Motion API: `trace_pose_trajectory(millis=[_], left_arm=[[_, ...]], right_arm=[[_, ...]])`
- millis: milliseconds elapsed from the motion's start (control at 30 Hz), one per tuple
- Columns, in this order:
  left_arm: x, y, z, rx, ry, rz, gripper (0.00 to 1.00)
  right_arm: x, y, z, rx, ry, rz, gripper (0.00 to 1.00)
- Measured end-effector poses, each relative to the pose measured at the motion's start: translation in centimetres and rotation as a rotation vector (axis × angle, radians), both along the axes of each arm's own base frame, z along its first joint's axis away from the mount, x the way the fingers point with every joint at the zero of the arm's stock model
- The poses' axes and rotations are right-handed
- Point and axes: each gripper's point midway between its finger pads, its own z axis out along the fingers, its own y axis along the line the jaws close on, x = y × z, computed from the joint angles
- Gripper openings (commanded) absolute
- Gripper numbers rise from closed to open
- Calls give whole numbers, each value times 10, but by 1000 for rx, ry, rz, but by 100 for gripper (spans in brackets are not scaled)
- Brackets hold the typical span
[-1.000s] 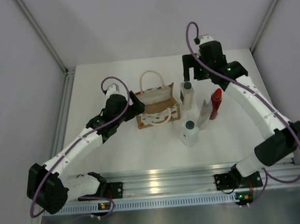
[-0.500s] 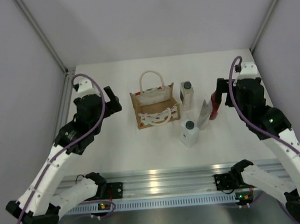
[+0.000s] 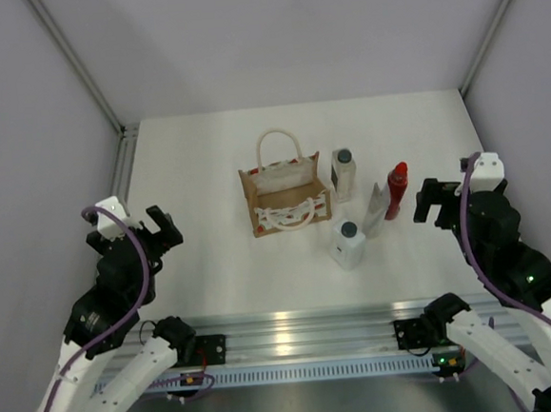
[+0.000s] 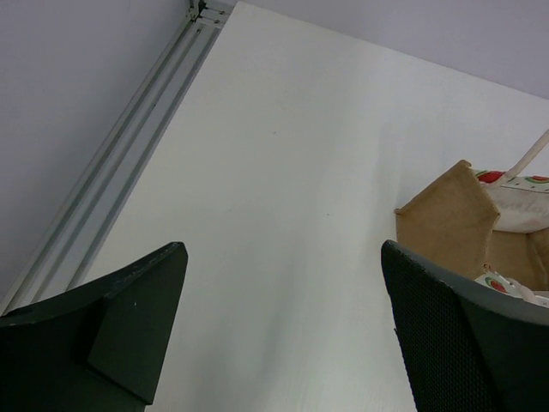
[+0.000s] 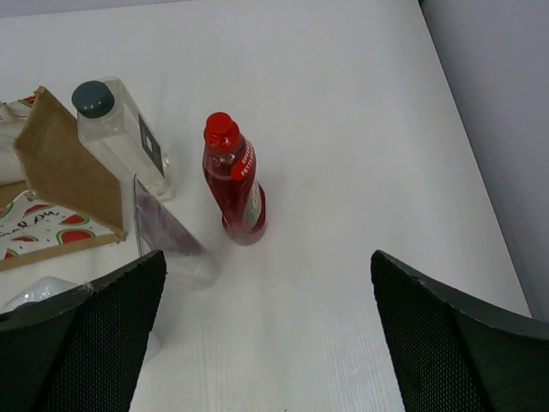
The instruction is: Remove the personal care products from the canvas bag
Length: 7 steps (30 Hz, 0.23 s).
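Note:
The canvas bag (image 3: 284, 198) stands upright mid-table, rope handles looped over its open top; its tan corner (image 4: 453, 219) shows in the left wrist view. To its right, on the table, stand a white bottle with a dark cap (image 3: 344, 174), a second one (image 3: 347, 244), a pale tube (image 3: 375, 210) and a red bottle (image 3: 396, 190). My left gripper (image 3: 135, 234) is open and empty, well left of the bag. My right gripper (image 3: 436, 203) is open and empty, right of the red bottle (image 5: 233, 184). The tube (image 5: 167, 236) and the far white bottle (image 5: 116, 137) appear ahead of it.
A metal rail (image 3: 286, 343) runs along the near edge, over the arm bases. Grey walls close in the table on the left, right and back, with a frame strip (image 4: 129, 163) along the left side.
Both arms have drawn back from the bag and the bottles toward the near edge, left arm to the left side, right arm to the right. Both grippers stay open.

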Motion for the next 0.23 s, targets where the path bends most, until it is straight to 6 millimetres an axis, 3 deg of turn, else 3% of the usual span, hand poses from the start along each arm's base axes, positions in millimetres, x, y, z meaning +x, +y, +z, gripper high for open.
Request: trace_pose_trajectory(millis=[233], left_arm=[[1, -1, -14, -1, 28, 11, 99]], right_arm=[[-8, -3, 1, -5, -17, 10, 100]])
